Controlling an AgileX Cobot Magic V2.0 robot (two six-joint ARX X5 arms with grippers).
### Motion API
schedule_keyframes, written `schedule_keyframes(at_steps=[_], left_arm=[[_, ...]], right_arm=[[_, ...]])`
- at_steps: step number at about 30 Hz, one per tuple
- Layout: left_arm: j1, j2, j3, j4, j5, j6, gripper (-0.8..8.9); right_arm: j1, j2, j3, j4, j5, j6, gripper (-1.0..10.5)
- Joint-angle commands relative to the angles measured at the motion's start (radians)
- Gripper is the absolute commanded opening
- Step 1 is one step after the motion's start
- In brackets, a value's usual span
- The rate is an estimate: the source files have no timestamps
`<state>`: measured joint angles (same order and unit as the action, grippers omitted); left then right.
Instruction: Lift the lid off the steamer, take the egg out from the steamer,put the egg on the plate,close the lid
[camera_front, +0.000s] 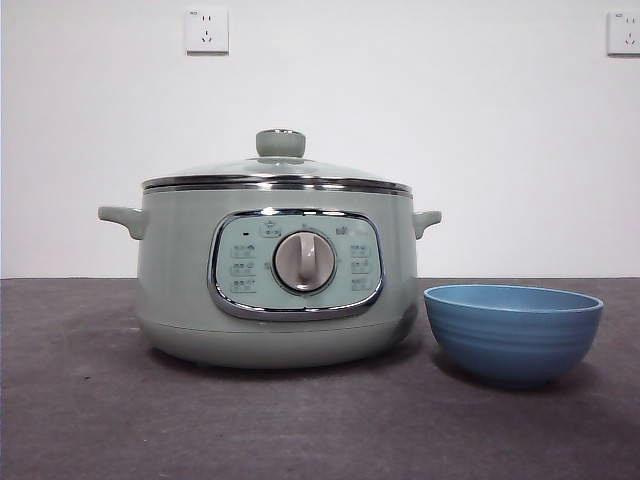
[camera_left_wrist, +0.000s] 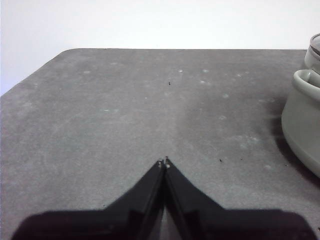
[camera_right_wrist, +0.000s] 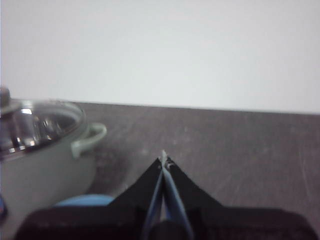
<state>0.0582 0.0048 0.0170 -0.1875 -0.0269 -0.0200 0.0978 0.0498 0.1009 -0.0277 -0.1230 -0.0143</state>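
Facing dial (camera_front: 304, 262): front view only

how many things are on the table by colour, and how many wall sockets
pale green: 2, the steamer and the lid with its green knob
blue: 1, the plate
white wall sockets: 2
total: 5

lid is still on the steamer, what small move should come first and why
Probably bring one pincer over the knob of the lid, since the lid sits closed on the steamer and hides any egg. The right pincer, shut and empty, seems the likelier choice because its view shows the lid. The left pincer, also shut, sees only the steamer's side. The plate stands empty beside it.
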Motion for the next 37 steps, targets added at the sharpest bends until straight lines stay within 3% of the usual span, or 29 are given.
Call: schedule_keyframes(at_steps=[1, 4, 11, 37], left_arm=[[0.003, -0.003, -0.014, 0.006, 0.004, -0.006, -0.03], [0.003, -0.003, -0.014, 0.006, 0.003, -0.006, -0.03], [0.003, -0.003, -0.014, 0.006, 0.003, -0.006, -0.03], [0.003, -0.003, -0.014, 0.006, 0.003, -0.006, -0.03]], right_arm=[[-0.001, -0.027, -0.06, 0.008, 0.003, 0.045, 0.0], [-0.001, -0.047, -0.096, -0.024, 0.003, 0.086, 0.0], [-0.001, -0.049, -0.096, -0.152, 0.029, 0.078, 0.0], [0.0, -0.048, -0.096, -0.146, 0.026, 0.103, 0.0]])
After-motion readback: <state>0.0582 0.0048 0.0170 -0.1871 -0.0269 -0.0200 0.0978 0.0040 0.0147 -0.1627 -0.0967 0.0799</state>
